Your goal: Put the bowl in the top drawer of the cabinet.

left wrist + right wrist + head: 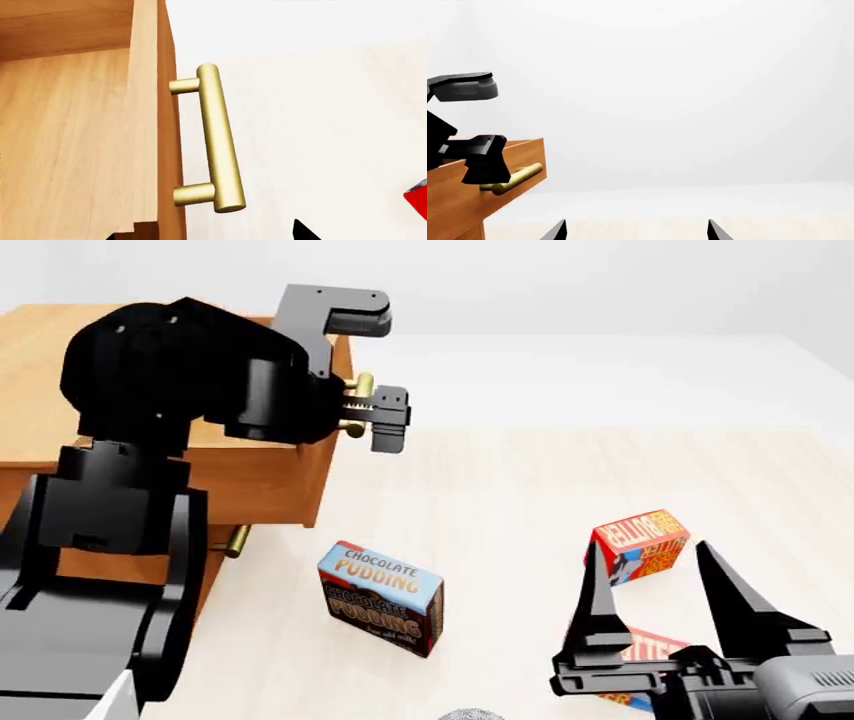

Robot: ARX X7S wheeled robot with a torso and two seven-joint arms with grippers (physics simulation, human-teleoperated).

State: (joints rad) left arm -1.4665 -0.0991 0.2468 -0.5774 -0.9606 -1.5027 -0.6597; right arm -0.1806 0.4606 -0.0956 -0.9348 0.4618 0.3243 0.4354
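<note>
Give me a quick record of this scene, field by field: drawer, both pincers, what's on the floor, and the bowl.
top drawer: pulled out of the cabinet, open top visible, brass handle on its front
left pincer: at the top drawer handle; grip state unclear
right pincer: open, empty, low over the floor near the boxes
lower drawer handle: just visible, drawer appears shut
floor items: chocolate pudding box, red box, another red box partly hidden behind the right pincer
bowl: not clearly visible in any view
</note>
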